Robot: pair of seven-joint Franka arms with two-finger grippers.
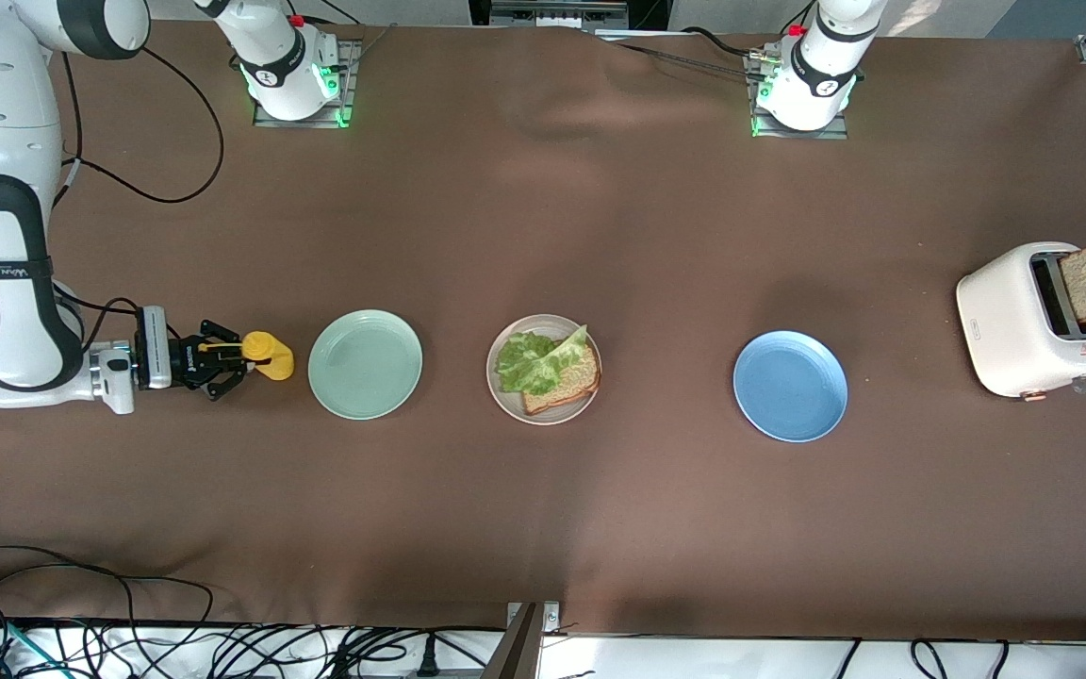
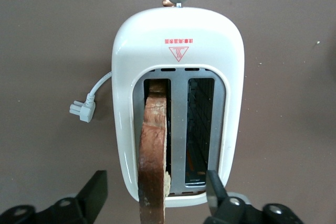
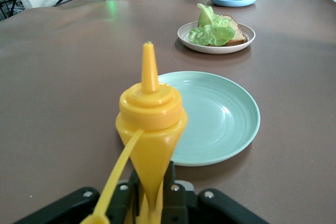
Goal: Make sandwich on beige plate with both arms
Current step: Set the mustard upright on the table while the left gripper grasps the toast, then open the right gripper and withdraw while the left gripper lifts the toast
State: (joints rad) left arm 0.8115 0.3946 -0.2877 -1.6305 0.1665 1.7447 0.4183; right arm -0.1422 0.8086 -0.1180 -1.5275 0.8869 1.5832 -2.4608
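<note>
Brown bread slice (image 2: 153,156) in toaster (image 2: 177,51), left gripper (image 2: 155,195) astride

Prob. a robotics lab, not a kitchen: two white arms (image 1: 6,217) bolted to plates w/ green LEDs, brown-covered table (image 1: 543,528), loose cables (image 1: 128,641) along near edge, staged toaster (image 1: 1024,325) & plates.

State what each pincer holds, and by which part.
The right pincer pinches the yellow squeeze bottle by its lower body. The left pincer, open, straddles the toaster's bread slice, holding nothing.
</note>
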